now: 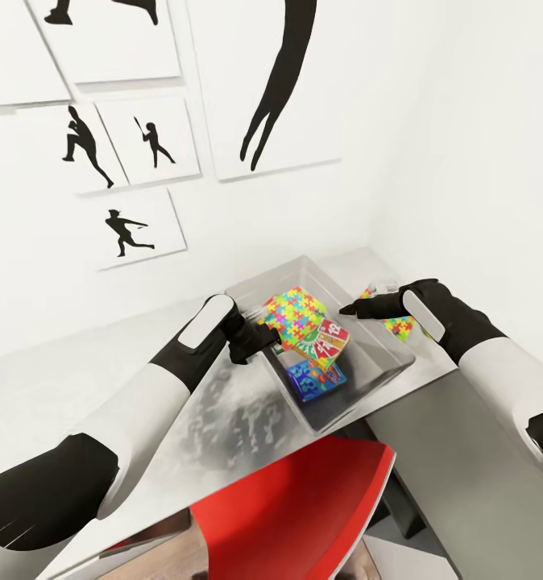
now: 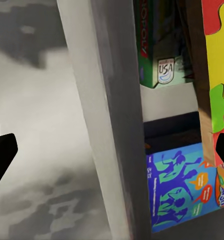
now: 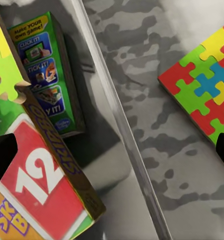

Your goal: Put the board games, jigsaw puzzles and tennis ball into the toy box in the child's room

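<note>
The grey toy box (image 1: pixel 384 362) stands on the table (image 1: pixel 54 387). Inside it, one jigsaw puzzle (image 1: pixel 292 312) leans on a red-fronted board game (image 1: pixel 329 337), above a blue board game (image 1: pixel 313 379). A green board game (image 3: pixel 47 70) lies beside them. My left gripper (image 1: pixel 255 340) is open, its fingers straddling the box's near-left rim (image 2: pixel 109 125). My right gripper (image 1: pixel 360 308) is open over the right rim (image 3: pixel 121 125). The other jigsaw puzzle (image 3: pixel 201 95) lies on the table just outside that rim. The tennis ball and the bed are out of view.
A red chair (image 1: pixel 304 515) sits directly below the table's front edge. White walls with black sports silhouette pictures (image 1: pixel 126 225) close in behind and to the right of the box. Bare table top stretches to the left.
</note>
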You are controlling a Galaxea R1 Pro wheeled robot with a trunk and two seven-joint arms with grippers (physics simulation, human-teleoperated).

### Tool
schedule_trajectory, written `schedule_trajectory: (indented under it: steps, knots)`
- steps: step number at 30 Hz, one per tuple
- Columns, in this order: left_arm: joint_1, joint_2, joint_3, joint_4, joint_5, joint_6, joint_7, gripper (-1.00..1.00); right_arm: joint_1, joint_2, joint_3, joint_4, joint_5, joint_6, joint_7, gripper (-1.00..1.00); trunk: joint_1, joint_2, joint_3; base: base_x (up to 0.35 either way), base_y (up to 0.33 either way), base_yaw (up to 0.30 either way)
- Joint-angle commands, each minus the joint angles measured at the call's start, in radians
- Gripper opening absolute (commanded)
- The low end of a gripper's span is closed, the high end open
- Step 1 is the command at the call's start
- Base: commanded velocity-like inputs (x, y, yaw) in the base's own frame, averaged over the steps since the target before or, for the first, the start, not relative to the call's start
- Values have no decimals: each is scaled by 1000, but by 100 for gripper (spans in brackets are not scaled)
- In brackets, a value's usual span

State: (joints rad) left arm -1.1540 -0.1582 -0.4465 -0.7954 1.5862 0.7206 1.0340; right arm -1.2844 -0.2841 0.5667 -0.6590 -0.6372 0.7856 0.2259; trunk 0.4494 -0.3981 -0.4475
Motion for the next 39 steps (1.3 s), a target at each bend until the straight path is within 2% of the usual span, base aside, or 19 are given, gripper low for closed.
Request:
schedule_trajectory:
  steps: [1,21,22,24,25,39]
  knots:
    - [-1,0,-1,-1,6,2,8,100,-1,-1,4,0,5,1,6,100,1,-2,-2,0,0,0]
    - [-1,-1,-1,-1,6,2,8,100,0,-2,7,8,5,1,6,100,1,-2,-6,0,0,0]
    - [-1,-1,-1,-1,6,2,8,100,0,-3,6,8,5,1,6,-100,1,-2,-6,0,0,0]
    - [-1,-1,-2,-1,6,2,8,100,0,-3,6,8,5,1,6,-100,1,-2,-6,0,0,0]
    - [-1,-1,-2,-1,6,3,8,-100,0,-4,6,8,5,1,6,-100,1,-2,-6,0,0,0]
    - [-1,-1,-1,-1,7,11,13,-100,0,-2,5,9,5,5,6,-100,1,-2,-6,0,0,0]
